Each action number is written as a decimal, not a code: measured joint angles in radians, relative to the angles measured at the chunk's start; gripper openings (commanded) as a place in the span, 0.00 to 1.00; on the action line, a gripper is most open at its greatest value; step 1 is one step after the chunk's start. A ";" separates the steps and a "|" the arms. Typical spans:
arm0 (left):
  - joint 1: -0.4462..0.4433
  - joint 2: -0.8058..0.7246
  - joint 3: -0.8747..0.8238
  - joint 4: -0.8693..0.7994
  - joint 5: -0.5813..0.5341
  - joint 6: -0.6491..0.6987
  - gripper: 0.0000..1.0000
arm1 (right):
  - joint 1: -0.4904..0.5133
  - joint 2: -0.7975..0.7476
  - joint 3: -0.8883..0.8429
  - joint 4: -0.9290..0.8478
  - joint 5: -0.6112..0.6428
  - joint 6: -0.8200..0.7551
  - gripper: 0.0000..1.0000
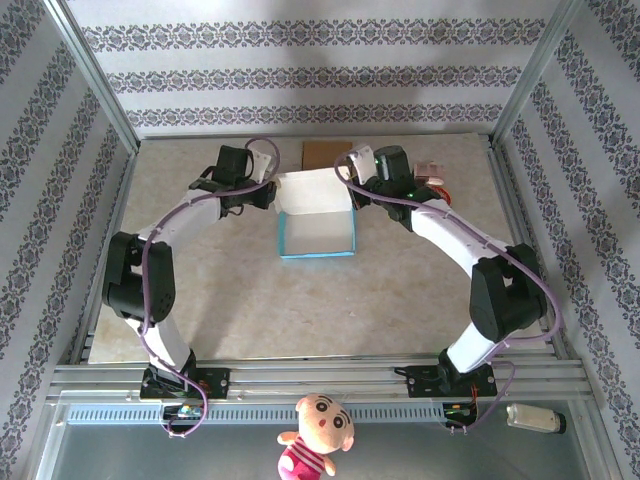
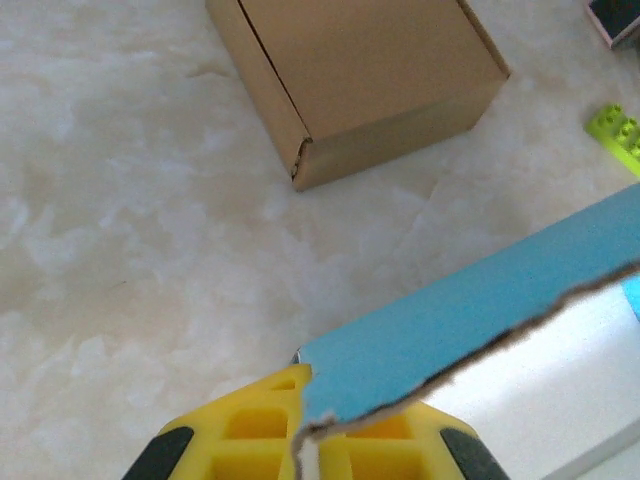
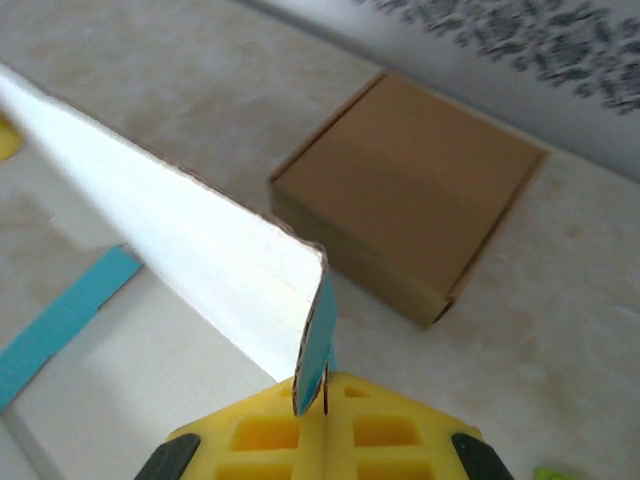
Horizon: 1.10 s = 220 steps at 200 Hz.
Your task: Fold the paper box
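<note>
**A:** Where's the paper box sitting right now? Trying to work it out from the overhead view.

**B:** It's lying around the middle of the table, a bit toward the far side, open top facing up, white inside and blue outside. Both arms are reaching in to its back corners, one on each side.

**A:** And are the pincers actually grabbing anything?

**B:** Yep. The left gripper is pressing its yellow fingers together on the edge of a blue flap, and you can see the torn-looking cardboard edge running right into the jaws. The right gripper is doing the same on its side, pinching the corner where a white panel is meeting a thin blue one.

**A:** Anything else nearby?

**B:** A closed brown cardboard box is sitting just behind the paper one, not touching it. A green brick is lying off to the side in the left wrist view.
</note>
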 measured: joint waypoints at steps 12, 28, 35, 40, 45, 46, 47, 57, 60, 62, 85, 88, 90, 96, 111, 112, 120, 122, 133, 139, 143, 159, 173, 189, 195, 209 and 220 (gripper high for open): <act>-0.026 -0.026 -0.031 0.042 -0.049 -0.045 0.00 | 0.008 0.013 0.000 0.037 0.056 0.068 0.00; -0.065 -0.056 -0.071 0.086 -0.126 -0.094 0.00 | 0.021 0.026 0.000 0.077 0.116 0.146 0.00; -0.080 -0.064 -0.085 0.103 -0.156 -0.113 0.00 | 0.028 0.029 0.000 0.094 0.143 0.177 0.00; -0.090 -0.067 -0.092 0.113 -0.175 -0.128 0.00 | 0.033 0.031 -0.002 0.109 0.160 0.194 0.00; -0.098 -0.068 -0.100 0.124 -0.193 -0.143 0.00 | 0.037 0.032 -0.007 0.127 0.175 0.208 0.00; -0.100 -0.068 -0.101 0.125 -0.195 -0.145 0.00 | 0.037 0.032 -0.008 0.129 0.177 0.211 0.00; -0.102 -0.068 -0.103 0.130 -0.200 -0.151 0.00 | 0.038 0.032 -0.008 0.131 0.180 0.214 0.00; -0.116 -0.068 -0.116 0.154 -0.229 -0.183 0.00 | 0.046 0.032 -0.030 0.171 0.207 0.245 0.00; -0.118 -0.068 -0.120 0.157 -0.238 -0.192 0.00 | 0.048 0.032 -0.037 0.181 0.211 0.251 0.00; -0.121 -0.068 -0.123 0.159 -0.244 -0.201 0.00 | 0.049 0.032 -0.042 0.189 0.216 0.256 0.00; -0.143 -0.066 -0.148 0.187 -0.310 -0.272 0.00 | 0.061 0.032 -0.121 0.262 0.240 0.305 0.00; -0.148 -0.066 -0.152 0.190 -0.318 -0.285 0.00 | 0.061 0.032 -0.132 0.272 0.242 0.310 0.00; -0.150 -0.066 -0.155 0.192 -0.323 -0.291 0.00 | 0.063 0.032 -0.140 0.280 0.243 0.314 0.00; -0.155 -0.065 -0.163 0.202 -0.335 -0.310 0.00 | 0.065 0.032 -0.163 0.300 0.245 0.327 0.00; -0.167 -0.064 -0.187 0.218 -0.360 -0.357 0.00 | 0.068 0.032 -0.213 0.349 0.246 0.354 0.00; -0.168 -0.064 -0.190 0.220 -0.362 -0.361 0.00 | 0.069 0.032 -0.215 0.351 0.246 0.354 0.00; -0.174 -0.064 -0.203 0.230 -0.372 -0.383 0.00 | 0.071 0.032 -0.237 0.373 0.246 0.368 0.00; -0.176 -0.064 -0.206 0.232 -0.375 -0.389 0.00 | 0.071 0.032 -0.242 0.378 0.246 0.373 0.00; -0.183 -0.064 -0.220 0.257 -0.391 -0.415 0.00 | 0.073 0.032 -0.270 0.415 0.246 0.392 0.00; -0.188 -0.064 -0.229 0.272 -0.400 -0.428 0.00 | 0.073 0.032 -0.283 0.435 0.246 0.403 0.00; -0.191 -0.065 -0.235 0.282 -0.404 -0.436 0.00 | 0.073 0.032 -0.293 0.449 0.246 0.411 0.00; -0.199 -0.068 -0.262 0.318 -0.417 -0.460 0.00 | 0.073 0.032 -0.327 0.499 0.246 0.433 0.00; -0.203 -0.069 -0.280 0.340 -0.416 -0.478 0.00 | 0.073 0.032 -0.361 0.544 0.245 0.450 0.00; -0.211 -0.070 -0.299 0.344 -0.414 -0.500 0.00 | 0.076 0.032 -0.391 0.571 0.242 0.466 0.00; -0.216 -0.070 -0.309 0.348 -0.416 -0.508 0.00 | 0.077 0.032 -0.400 0.578 0.242 0.470 0.00; -0.222 -0.073 -0.328 0.372 -0.423 -0.523 0.00 | 0.078 0.029 -0.419 0.598 0.242 0.482 0.00; -0.225 -0.079 -0.338 0.385 -0.424 -0.530 0.02 | 0.079 0.023 -0.428 0.605 0.241 0.487 0.00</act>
